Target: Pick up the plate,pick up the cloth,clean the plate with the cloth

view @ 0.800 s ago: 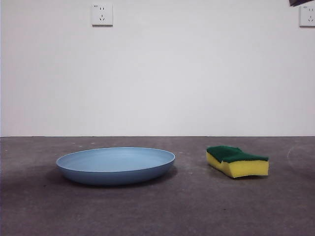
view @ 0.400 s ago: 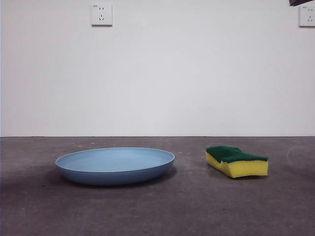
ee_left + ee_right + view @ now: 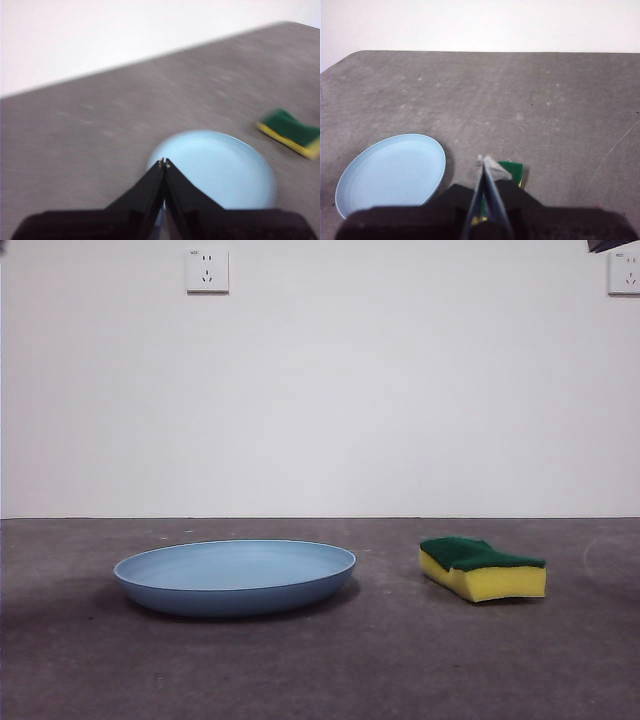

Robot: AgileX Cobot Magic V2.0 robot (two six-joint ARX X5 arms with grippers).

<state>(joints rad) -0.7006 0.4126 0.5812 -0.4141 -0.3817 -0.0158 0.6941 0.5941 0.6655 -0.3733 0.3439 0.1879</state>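
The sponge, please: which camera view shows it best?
The front view: the sponge sits sharp and unobstructed, green layer over yellow foam, right of the plate. The left wrist view shows it blurred at the edge; in the right wrist view the right gripper hides most of it.

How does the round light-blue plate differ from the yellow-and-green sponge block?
The round light-blue plate is wide, shallow and one colour; the yellow-and-green sponge block is much narrower, rectangular and two-layered, green over yellow. The plate has a raised rim; the sponge has wavy sides. Both rest apart on the grey table, ungripped.
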